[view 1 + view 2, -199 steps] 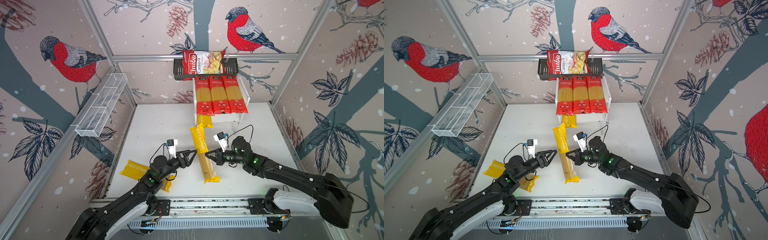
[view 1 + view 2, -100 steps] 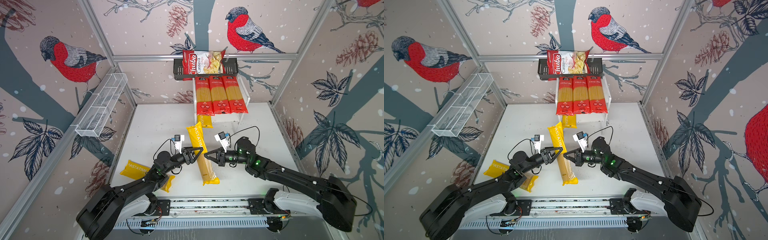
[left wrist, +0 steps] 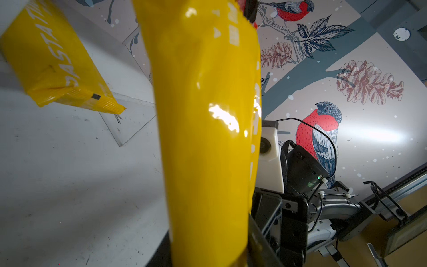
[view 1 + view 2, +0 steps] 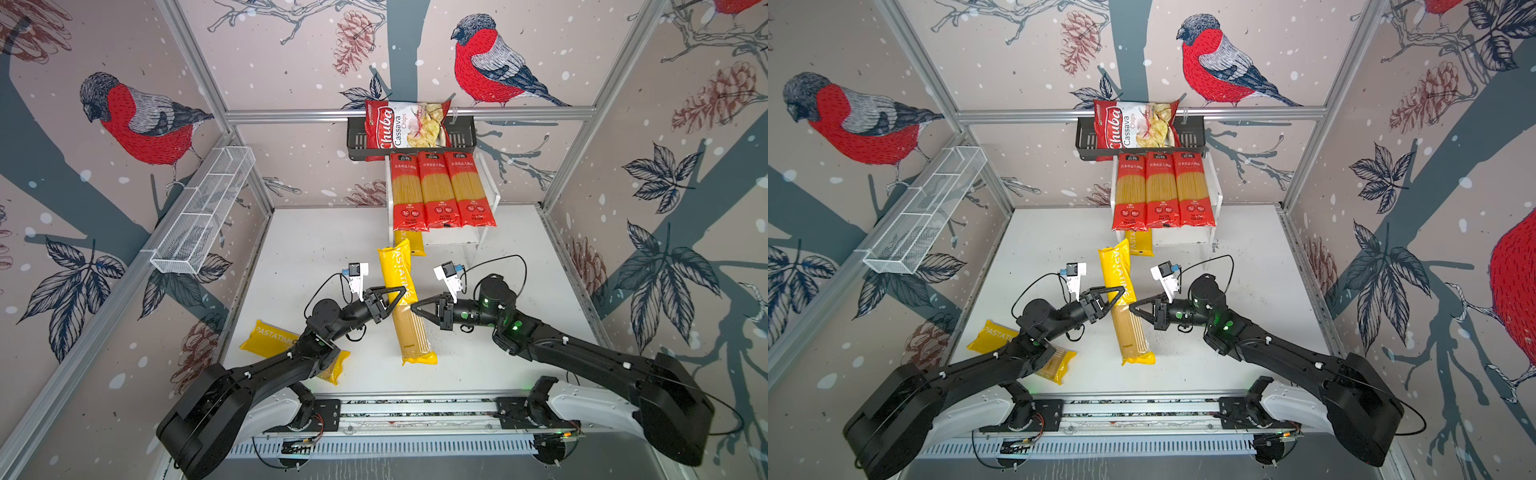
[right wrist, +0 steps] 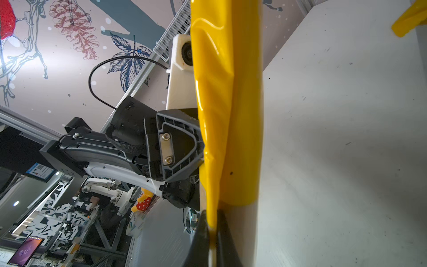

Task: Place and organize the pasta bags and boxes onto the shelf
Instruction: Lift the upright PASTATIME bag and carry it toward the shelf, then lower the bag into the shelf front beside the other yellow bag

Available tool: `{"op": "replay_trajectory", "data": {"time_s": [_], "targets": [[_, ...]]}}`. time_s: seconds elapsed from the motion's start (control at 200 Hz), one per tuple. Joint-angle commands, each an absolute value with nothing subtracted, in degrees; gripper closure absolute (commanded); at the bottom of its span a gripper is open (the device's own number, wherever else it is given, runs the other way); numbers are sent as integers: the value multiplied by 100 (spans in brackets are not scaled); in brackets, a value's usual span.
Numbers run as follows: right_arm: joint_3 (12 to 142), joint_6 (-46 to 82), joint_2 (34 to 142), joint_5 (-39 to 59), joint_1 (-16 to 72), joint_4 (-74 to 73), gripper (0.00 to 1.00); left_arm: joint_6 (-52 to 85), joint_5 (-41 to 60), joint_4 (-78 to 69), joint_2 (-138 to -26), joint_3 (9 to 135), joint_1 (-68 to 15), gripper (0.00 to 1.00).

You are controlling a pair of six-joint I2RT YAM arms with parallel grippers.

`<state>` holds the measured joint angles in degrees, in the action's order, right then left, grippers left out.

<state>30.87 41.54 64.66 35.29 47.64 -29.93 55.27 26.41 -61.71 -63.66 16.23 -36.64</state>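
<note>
The left gripper was still closing and the right gripper had fingers clamped on the PASTATIME pack in front of the shelf. Uneven pulling might tear it.

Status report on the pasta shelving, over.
Left gripper still closing, right gripper shut on middle yellow pack. Spare yellow pack lies under left arm. Lower tier of shelf has room.
</note>
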Motion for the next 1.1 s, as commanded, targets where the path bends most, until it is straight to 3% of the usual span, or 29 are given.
{"op": "replay_trajectory", "data": {"time_s": [0.0,0.125,0.295,0.43,0.585,0.705,0.916,1.096], "targets": [[3051,4414,6492,3069,4800,-3541,94,5414,2883,-6499,-6394,1723,-3668,69],[2920,4565,6489,2604,4916,-3557,87,5538,2665,-6359,-6441,1765,-3670,77],[2494,4977,6454,2014,5082,-3806,79,5942,2170,-6579,-6546,1648,-3673,95],[2126,5232,6349,1799,5171,-4011,64,6110,1921,-6784,-6611,1681,-3667,96],[1581,5578,6028,1507,5268,-3956,37,6444,1568,-7157,-6732,1762,-3667,95],[999,6133,5767,1397,5408,-4465,26,6590,1175,-7309,-6822,1832,-3749,95],[757,6429,5615,679,5849,-4945,24,6766,179,-7581,-7251,2018,-4313,92],[398,6771,5704,74,5884,-6256,30,7125,-358,-8062,-7736,2128,-4672,91]]}}
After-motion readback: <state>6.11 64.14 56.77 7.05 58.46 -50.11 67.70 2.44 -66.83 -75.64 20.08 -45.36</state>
